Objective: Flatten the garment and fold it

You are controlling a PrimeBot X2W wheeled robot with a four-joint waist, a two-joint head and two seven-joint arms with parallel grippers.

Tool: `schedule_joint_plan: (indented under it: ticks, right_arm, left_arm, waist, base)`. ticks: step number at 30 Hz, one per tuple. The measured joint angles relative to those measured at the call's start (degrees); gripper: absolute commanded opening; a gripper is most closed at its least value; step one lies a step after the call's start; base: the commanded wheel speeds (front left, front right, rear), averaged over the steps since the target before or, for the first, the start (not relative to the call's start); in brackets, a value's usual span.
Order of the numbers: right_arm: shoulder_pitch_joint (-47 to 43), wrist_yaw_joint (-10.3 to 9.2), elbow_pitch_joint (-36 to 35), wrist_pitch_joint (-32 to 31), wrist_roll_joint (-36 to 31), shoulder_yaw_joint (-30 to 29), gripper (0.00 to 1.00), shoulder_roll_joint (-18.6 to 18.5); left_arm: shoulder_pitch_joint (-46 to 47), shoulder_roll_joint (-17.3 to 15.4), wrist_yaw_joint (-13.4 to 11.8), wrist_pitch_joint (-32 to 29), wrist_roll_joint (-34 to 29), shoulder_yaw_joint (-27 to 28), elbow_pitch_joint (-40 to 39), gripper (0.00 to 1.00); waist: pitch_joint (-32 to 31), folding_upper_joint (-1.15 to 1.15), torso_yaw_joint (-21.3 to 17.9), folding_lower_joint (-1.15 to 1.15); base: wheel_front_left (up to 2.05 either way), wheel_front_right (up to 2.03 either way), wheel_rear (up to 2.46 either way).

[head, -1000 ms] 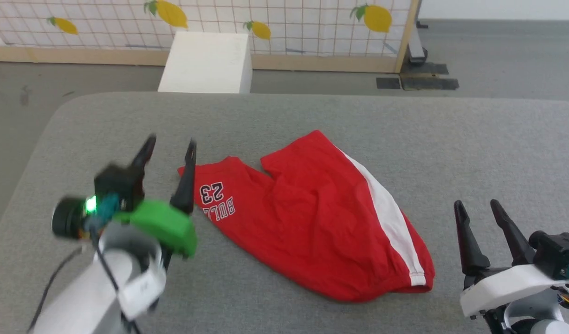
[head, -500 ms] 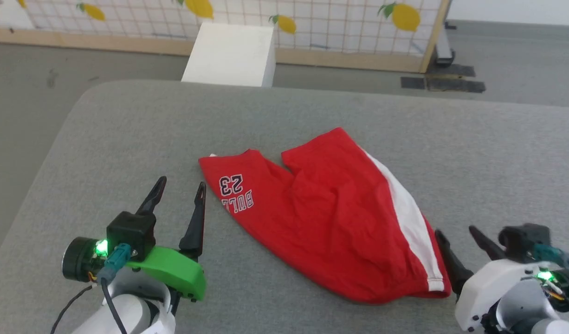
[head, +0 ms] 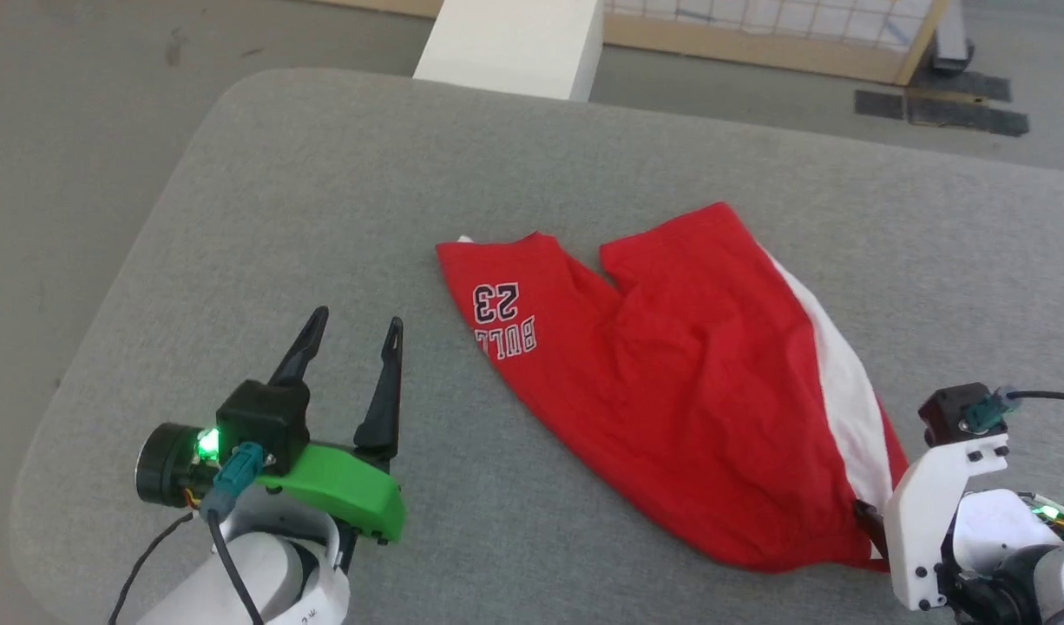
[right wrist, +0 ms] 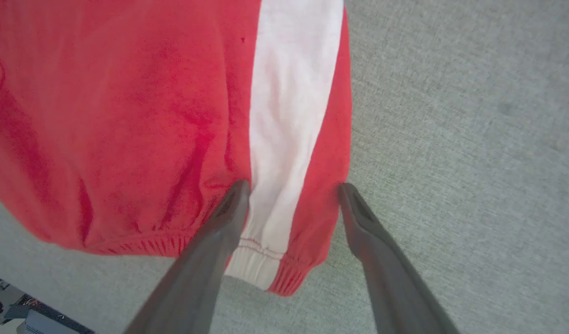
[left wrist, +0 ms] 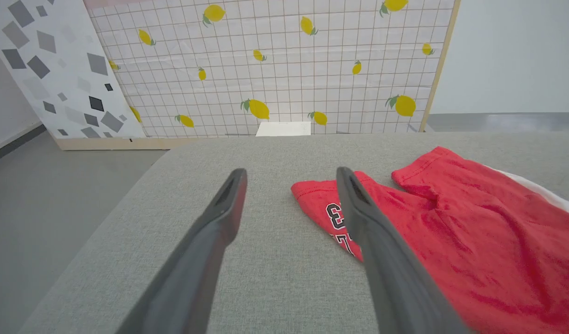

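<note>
Waistband of garment [right wrist: 126,102] between spread right fingers [right wrist: 203,264], left fingers [left wrist: 205,246] open above bare table

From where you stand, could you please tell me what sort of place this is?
Probably a robot test lab or staged recording area, not a home: a freestanding lemon-print backdrop panel in a wooden frame, a plain grey floor, and a grey padded table holding red shorts.

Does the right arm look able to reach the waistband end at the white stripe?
Probably yes. The right end effector is open over the garment, its fingers straddling the white stripe at the waistband, with only cloth between them. Whether it touches the cloth yet, I cannot tell.
</note>
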State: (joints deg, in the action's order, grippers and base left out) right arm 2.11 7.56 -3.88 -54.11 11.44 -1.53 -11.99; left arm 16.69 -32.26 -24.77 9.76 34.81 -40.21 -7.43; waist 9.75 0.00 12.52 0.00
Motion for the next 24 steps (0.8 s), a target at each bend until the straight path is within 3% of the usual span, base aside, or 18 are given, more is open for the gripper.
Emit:
schedule_joint_plan:
  ticks: [6, 7, 8, 16, 24]
  right_arm:
    - [0.1, -0.01, 0.04, -1.19, -1.45, -1.16, 1.0, 0.94]
    - [0.15, 0.0, -0.14, -1.18, -1.54, -1.2, 0.89, 0.98]
    - [0.22, 0.0, -0.32, -0.92, -1.66, -1.37, 0.0, 1.0]
    - [1.33, 0.0, -1.78, 5.02, -1.24, -1.94, 0.0, 0.8]
    - [2.57, 0.0, -9.9, 8.91, 2.96, -3.14, 0.0, -3.57]
  left_arm:
    - [0.68, 0.41, 0.0, 0.68, -0.04, 0.0, 0.67, 1.0]
    - [0.71, 0.51, 0.0, 0.75, -0.04, 0.03, 0.78, 1.0]
    - [0.74, 0.64, 0.0, 1.0, -0.04, 0.03, 0.88, 1.0]
    - [0.77, 1.71, 0.02, 1.2, 0.07, -0.19, 2.02, 1.0]
    - [0.7, 1.98, 0.56, 0.92, 0.68, -0.93, 3.16, 1.0]
  waist:
    - [2.52, 0.0, 1.82, 0.0]
    - [2.91, 0.0, 2.02, 0.0]
    - [3.27, 0.0, 2.17, 0.0]
    - [3.56, 0.0, 1.7, 0.0]
    - [0.31, 0.0, -0.71, 0.01]
  base:
    - [0.0, 0.0, 0.0]
    - [0.0, 0.0, 0.0]
    - [0.0, 0.0, 0.0]
    - [0.0, 0.0, 0.0]
    - [0.0, 0.0, 0.0]
